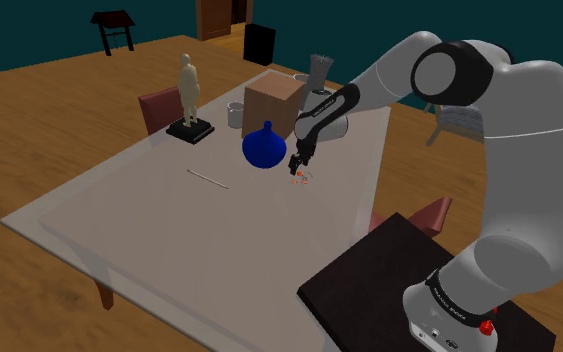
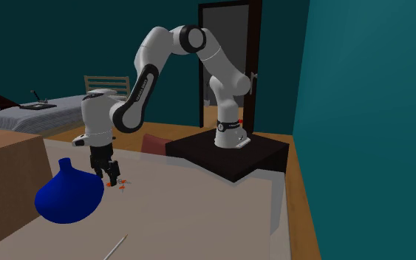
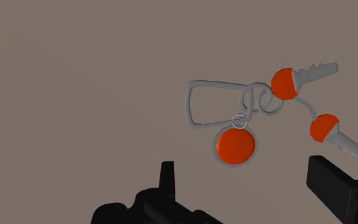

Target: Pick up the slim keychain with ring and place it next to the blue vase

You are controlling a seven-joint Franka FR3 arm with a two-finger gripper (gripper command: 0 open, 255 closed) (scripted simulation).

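Observation:
The keychain (image 3: 234,145) lies flat on the table: a grey carabiner loop, a round orange tag and two keys with orange heads. My gripper (image 3: 250,184) is open, its fingers apart, and the keychain lies just beyond the fingertips, untouched. In the shoulder view the gripper (image 1: 297,168) hovers right above the keychain (image 1: 302,180), close beside the round blue vase (image 1: 265,146). The second exterior view shows the gripper (image 2: 104,173) pointing down next to the blue vase (image 2: 67,193), with the keychain (image 2: 120,184) on the table (image 2: 199,214) beside it.
A brown box (image 1: 273,100) stands behind the vase. A pale figurine on a black base (image 1: 188,95) and a small cup (image 1: 235,113) are further towards the shoulder view's left. A thin rod (image 1: 207,179) lies mid-table. Red chairs (image 1: 159,105) flank the table.

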